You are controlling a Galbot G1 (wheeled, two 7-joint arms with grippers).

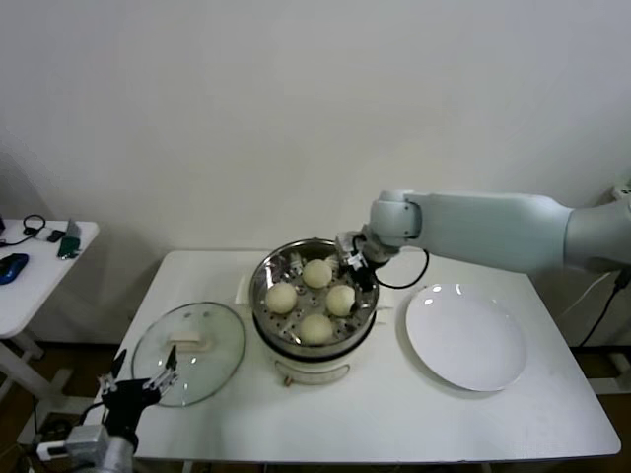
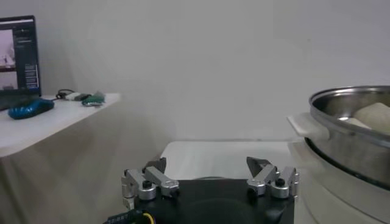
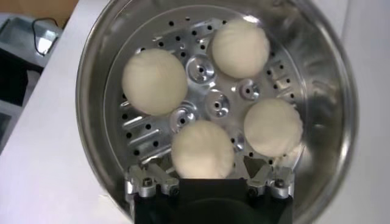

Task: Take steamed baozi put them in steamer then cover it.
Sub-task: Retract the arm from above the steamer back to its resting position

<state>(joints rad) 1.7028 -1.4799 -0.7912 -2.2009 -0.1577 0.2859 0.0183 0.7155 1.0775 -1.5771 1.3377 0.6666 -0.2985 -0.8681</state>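
Several cream-white baozi (image 1: 316, 273) sit on the perforated tray inside the steel steamer (image 1: 258, 286) at the table's middle. My right gripper (image 1: 357, 264) hovers over the steamer's far right rim. In the right wrist view it (image 3: 207, 163) stands open, its fingers on either side of one baozi (image 3: 202, 146) that rests on the tray. The glass cover (image 1: 212, 355) with its cream handle lies flat on the table left of the steamer. My left gripper (image 1: 138, 379) waits open and empty at the table's near left corner, just in front of the cover. In its own wrist view the left gripper (image 2: 206, 162) sees the steamer (image 2: 347, 115) from the side.
A flat white plate (image 1: 465, 335) lies right of the steamer. A small white side table (image 1: 39, 266) with a few gadgets stands off to the left. A wall runs close behind the table.
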